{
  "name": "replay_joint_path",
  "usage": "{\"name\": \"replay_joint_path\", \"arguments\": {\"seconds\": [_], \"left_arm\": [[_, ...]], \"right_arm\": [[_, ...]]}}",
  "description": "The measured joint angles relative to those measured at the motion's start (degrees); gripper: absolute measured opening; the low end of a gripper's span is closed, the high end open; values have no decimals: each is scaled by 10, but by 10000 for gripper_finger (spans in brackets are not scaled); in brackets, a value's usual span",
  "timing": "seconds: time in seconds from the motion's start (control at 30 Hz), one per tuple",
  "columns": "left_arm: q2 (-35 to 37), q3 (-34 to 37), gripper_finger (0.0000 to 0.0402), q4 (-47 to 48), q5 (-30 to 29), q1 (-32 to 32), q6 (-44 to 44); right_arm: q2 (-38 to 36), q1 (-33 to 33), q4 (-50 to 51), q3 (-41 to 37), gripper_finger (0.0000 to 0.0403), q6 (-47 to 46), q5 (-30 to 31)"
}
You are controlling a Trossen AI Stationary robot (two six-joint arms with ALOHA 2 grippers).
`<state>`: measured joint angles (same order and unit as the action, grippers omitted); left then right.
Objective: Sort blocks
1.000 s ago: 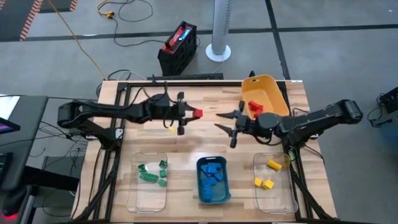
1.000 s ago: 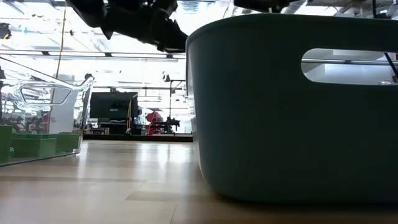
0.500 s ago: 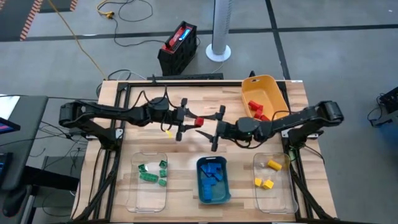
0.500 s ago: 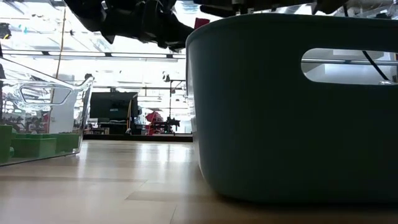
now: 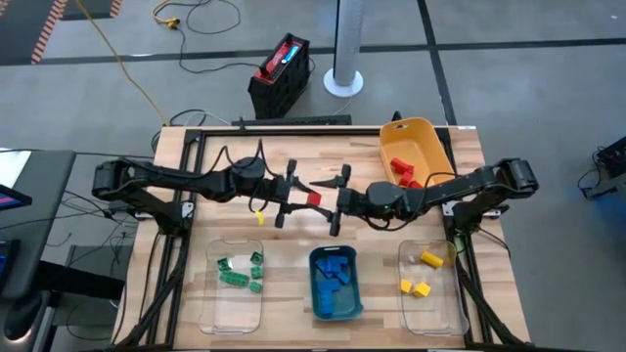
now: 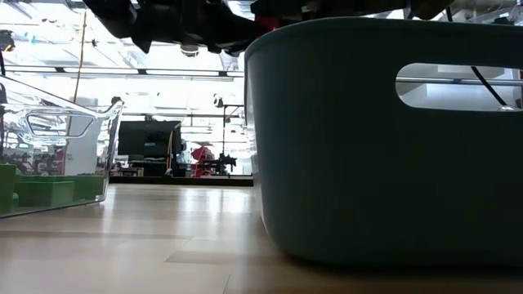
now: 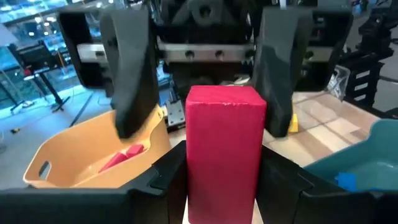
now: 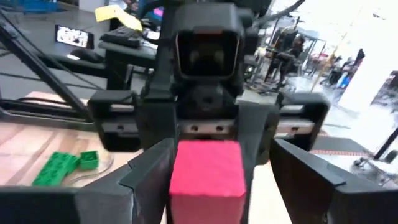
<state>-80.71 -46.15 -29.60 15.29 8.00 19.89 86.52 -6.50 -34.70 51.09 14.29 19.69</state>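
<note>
A red block (image 5: 313, 198) hangs above the middle of the table, and my left gripper (image 5: 299, 196) is shut on it from the left. Facing it from the right, my right gripper (image 5: 331, 201) is open. Its fingers (image 7: 130, 81) stand on either side of the block's free end (image 8: 205, 168). More red blocks (image 5: 403, 171) lie in the yellow bin (image 5: 423, 137). Green blocks (image 5: 240, 272), blue blocks (image 5: 335, 279) and yellow blocks (image 5: 423, 274) lie in three bins along the near edge. My left gripper pinches the red block by two opposite sides (image 7: 196, 186) between its two fingers. The fingers lie level and come from the table's left. The block is lifted clear of the table, and its other end sticks out past the fingertips toward my right gripper.
The teal bin (image 6: 384, 139) fills the low view, with a clear bin (image 6: 57, 131) of green blocks to its left. A black frame rail (image 5: 284, 125) runs along the far edge. Bare wood (image 5: 293, 244) lies between the arms and the near bins.
My right gripper has gone toward the table's left, away from the yellow bin, up to the red block, so that its fingers now flank the block. My left gripper has carried the block a little toward the near edge and turned slightly.
</note>
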Motion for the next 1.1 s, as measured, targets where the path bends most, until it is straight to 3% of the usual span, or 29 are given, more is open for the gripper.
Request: {"name": "replay_joint_path", "arguments": {"seconds": [0.43,0.57,0.77,0.97,1.1], "left_arm": [[0,0,141,-15,0,-2,-8],[0,0,141,-15,0,-2,-8],[0,0,141,-14,-10,-2,-10],[0,-1,144,5,-40,-3,-26],[1,-2,171,37,-83,-2,-28]], "right_arm": [[0,3,12,0,268,-9,-5],[0,3,14,0,228,-2,-5],[0,3,23,0,121,9,-8],[0,4,29,0,117,7,-8],[1,10,33,0,117,-1,-2]]}}
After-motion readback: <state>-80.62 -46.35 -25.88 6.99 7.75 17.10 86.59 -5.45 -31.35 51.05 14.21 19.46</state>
